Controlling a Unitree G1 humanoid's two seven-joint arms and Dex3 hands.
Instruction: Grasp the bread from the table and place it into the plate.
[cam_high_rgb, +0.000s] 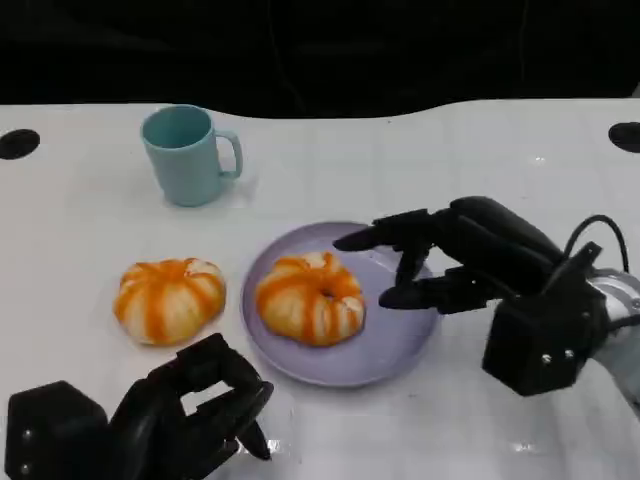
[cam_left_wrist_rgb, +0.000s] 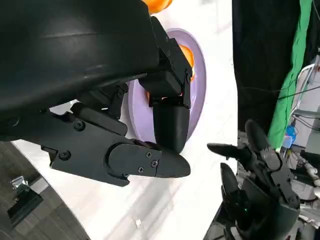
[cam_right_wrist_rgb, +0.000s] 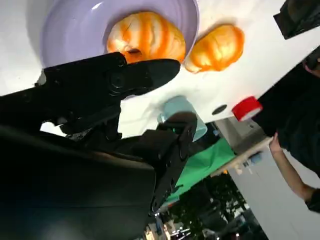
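An orange-striped bread (cam_high_rgb: 310, 297) lies in the lavender plate (cam_high_rgb: 400, 355) at the table's middle. A second, similar bread (cam_high_rgb: 170, 298) sits on the table just left of the plate. My right hand (cam_high_rgb: 450, 260) hovers over the plate's right side, fingers apart and empty, its fingertips close to the bread in the plate but apart from it. The right wrist view shows that hand (cam_right_wrist_rgb: 115, 85) above the plate (cam_right_wrist_rgb: 75, 25) and both breads (cam_right_wrist_rgb: 145, 35) (cam_right_wrist_rgb: 217, 47). My left hand (cam_high_rgb: 190, 410) hovers at the near left edge, fingers curled, holding nothing.
A teal mug (cam_high_rgb: 190, 155) stands at the back left. Two black round holes (cam_high_rgb: 18, 143) (cam_high_rgb: 625, 135) mark the table's far corners. In the right wrist view a person's arm (cam_right_wrist_rgb: 290, 165) is beyond the table, near a red object (cam_right_wrist_rgb: 246, 107).
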